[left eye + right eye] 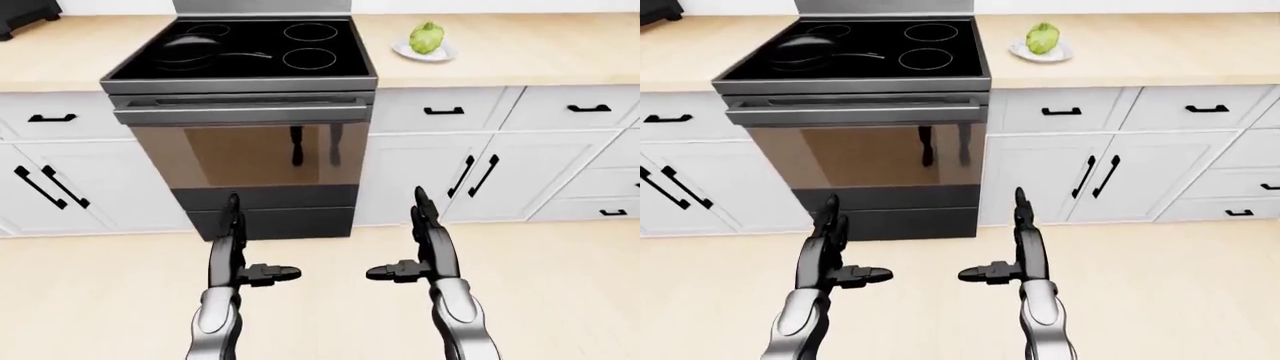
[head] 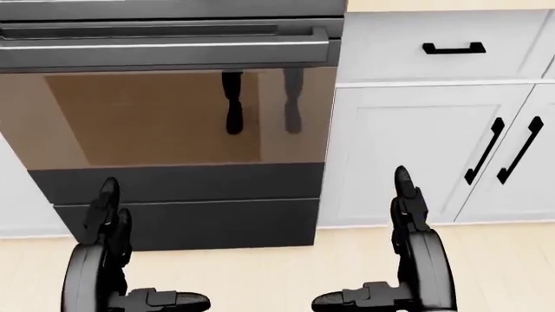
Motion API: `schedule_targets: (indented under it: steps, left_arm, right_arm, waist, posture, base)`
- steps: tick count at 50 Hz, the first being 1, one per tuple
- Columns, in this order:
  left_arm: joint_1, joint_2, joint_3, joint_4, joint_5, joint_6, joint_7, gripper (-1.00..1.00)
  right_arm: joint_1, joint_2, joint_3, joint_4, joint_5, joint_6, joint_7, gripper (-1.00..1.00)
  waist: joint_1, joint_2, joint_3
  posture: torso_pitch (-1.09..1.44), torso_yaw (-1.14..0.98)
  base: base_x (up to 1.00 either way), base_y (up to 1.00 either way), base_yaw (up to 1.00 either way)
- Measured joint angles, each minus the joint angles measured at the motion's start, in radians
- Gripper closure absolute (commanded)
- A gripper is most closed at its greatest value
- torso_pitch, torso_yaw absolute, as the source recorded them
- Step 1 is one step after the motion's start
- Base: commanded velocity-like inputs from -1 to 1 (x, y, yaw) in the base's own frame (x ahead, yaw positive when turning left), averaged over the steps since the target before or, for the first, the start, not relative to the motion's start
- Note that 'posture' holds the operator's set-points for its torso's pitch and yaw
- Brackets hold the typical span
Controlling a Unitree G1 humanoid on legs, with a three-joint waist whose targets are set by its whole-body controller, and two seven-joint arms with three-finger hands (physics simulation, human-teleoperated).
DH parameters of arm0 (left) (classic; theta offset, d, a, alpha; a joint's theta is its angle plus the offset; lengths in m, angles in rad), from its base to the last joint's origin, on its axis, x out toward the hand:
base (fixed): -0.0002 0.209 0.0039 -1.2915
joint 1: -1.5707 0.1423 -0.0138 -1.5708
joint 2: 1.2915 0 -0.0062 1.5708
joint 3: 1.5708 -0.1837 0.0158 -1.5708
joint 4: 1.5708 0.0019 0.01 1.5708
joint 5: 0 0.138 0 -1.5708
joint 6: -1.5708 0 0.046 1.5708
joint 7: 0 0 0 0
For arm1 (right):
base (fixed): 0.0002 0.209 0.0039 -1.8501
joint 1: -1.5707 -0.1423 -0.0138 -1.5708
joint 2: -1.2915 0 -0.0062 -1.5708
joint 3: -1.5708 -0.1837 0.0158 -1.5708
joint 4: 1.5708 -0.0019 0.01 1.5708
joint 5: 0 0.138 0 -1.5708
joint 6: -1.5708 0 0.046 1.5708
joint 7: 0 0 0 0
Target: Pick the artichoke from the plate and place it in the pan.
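A green artichoke [image 1: 427, 37] sits on a small white plate [image 1: 408, 51] on the counter, right of the stove, at the top of the left-eye view. A black pan [image 1: 188, 49] rests on the stove's left burners, its handle pointing right. My left hand [image 1: 245, 251] and right hand [image 1: 412, 247] are both open and empty, held low over the floor, far from the counter. They also show at the bottom of the head view, left hand [image 2: 117, 260] and right hand [image 2: 395, 260].
The black stove [image 1: 245, 71] with its glass oven door [image 1: 255, 154] stands ahead. White cabinets with black handles [image 1: 475, 176] flank it. A wooden counter [image 1: 560, 52] runs both ways. Light wood floor [image 1: 560, 285] lies below.
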Motion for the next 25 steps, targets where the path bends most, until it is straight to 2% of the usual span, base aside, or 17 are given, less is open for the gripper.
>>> schedule_targets:
  steps: [5, 13, 25]
  left_arm:
    - [-0.035, 0.003, 0.002, -0.078, -0.007, 0.094, 0.011, -1.0]
    - [-0.143, 0.022, 0.016, -0.103, -0.011, 0.201, 0.02, -1.0]
    - [-0.321, 0.076, 0.053, -0.163, -0.052, 0.403, 0.046, -1.0]
  right_arm:
    - [-0.039, -0.003, -0.004, -0.052, -0.02, 0.088, -0.004, -1.0]
    - [-0.104, -0.013, -0.025, -0.13, -0.018, 0.231, -0.004, -1.0]
    - [-0.28, -0.038, -0.047, -0.283, 0.022, 0.502, -0.021, -1.0]
  waist:
    - [0.001, -0.001, 0.0]
    - [0.0, 0.001, 0.002]
    - [0.002, 0.001, 0.002]
  posture:
    - [0.0, 0.0]
    - [0.0, 0.0]
    - [0.0, 0.0]
  base:
    - [0.0, 0.0, 0.0]
    - [0.0, 0.0, 0.0]
    - [0.0, 0.0, 0.0]
